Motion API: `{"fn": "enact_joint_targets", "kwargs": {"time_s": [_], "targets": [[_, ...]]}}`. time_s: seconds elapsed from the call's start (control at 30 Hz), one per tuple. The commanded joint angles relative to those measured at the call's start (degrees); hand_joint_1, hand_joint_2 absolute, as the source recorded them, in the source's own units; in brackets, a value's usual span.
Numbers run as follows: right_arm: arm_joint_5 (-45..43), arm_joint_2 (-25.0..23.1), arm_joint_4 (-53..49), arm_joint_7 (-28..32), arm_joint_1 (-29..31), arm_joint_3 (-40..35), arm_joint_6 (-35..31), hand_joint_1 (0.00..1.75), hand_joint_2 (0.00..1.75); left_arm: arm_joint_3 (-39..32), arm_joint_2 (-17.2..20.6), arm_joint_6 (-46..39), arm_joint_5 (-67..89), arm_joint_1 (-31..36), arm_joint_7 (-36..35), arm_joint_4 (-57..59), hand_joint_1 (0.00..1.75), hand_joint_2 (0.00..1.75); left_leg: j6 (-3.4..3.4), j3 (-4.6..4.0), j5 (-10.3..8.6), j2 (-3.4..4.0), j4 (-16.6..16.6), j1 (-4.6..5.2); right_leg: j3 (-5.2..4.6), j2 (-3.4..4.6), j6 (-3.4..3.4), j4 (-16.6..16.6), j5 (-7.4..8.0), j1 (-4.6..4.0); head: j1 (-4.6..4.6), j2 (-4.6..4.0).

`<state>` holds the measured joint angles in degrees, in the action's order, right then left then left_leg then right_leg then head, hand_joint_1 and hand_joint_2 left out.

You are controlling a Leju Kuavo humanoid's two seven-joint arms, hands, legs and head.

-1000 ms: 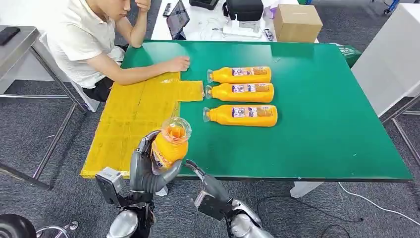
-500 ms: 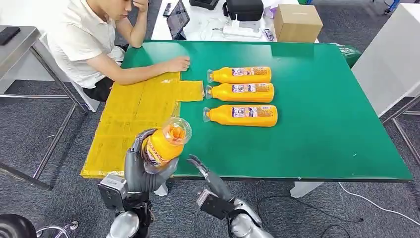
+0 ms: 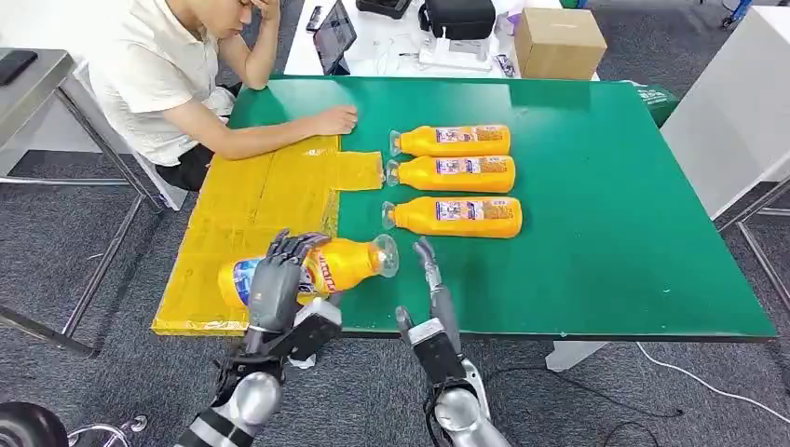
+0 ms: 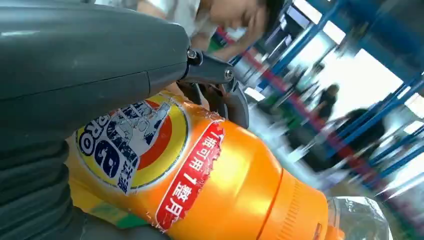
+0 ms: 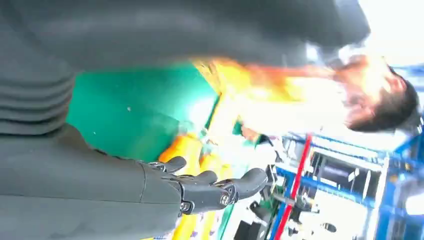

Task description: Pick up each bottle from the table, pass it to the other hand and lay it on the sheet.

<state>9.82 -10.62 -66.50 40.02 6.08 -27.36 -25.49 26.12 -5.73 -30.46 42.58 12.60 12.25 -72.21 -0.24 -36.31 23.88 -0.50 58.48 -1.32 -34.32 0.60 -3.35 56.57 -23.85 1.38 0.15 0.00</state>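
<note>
Fingers (image 3: 296, 244) of the left hand (image 3: 277, 284) wrapped over a lying orange bottle (image 3: 321, 266), cap end out over the green table (image 3: 596, 233), base end over the yellow sheet (image 3: 247, 209); right hand (image 3: 430, 289) released, fingers straight, holding nothing, beside the cap; three more bottles (image 3: 455, 177) lying in a row beyond; a person's hand (image 3: 335, 119) resting at the sheet's far edge.

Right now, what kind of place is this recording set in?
Probably an office or lab test area: a green table on grey carpet, a white desk behind with a laptop and cardboard box, and a seated person.
</note>
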Motion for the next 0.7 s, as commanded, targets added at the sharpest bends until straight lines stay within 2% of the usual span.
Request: {"fn": "enact_joint_targets", "kwargs": {"time_s": [0.03,0.17,0.33,0.6,0.7], "targets": [[-1.4,-1.4,-0.4,0.0,0.3,1.8,3.8,0.0,1.75,-4.5,-1.5,6.0,-5.1,17.5,0.0,33.2,1.75,1.75,0.08,0.26,0.0,-0.17,-0.1,-0.03,0.34,-0.27,0.18,-0.1,-0.06,-0.08,0.02,0.0],[-2.3,-1.9,0.9,0.0,1.6,1.0,4.0,0.0,1.75,-4.6,-1.8,6.1,-3.3,22.3,-1.6,40.4,1.75,1.75,0.05,0.13,-0.03,-0.08,0.0,-0.05,0.15,-0.16,0.15,0.0,0.0,-0.09,-0.02,0.0],[-2.4,-1.8,0.8,0.0,1.5,1.0,4.0,0.0,1.75,-4.7,-1.9,6.2,-3.2,22.5,-1.8,40.8,1.75,1.75,0.08,0.22,0.01,0.06,0.0,-0.05,0.25,-0.03,0.15,0.0,-0.03,-0.09,-0.02,0.0],[-2.6,-2.0,2.7,0.0,2.0,0.9,3.7,0.0,1.75,-3.8,-0.7,5.6,1.7,26.2,-7.5,48.6,1.75,1.75,0.01,0.11,-0.03,0.06,0.0,-0.05,0.13,0.02,0.12,0.0,0.02,-0.08,0.0,0.0],[-2.6,-2.0,2.7,0.0,2.0,0.9,3.7,0.0,1.75,-3.8,-0.7,5.6,1.7,26.2,-7.5,48.6,1.75,1.75,0.05,0.23,-0.01,0.07,0.0,-0.07,0.25,-0.01,0.19,0.0,-0.01,-0.12,0.0,0.0]]}}
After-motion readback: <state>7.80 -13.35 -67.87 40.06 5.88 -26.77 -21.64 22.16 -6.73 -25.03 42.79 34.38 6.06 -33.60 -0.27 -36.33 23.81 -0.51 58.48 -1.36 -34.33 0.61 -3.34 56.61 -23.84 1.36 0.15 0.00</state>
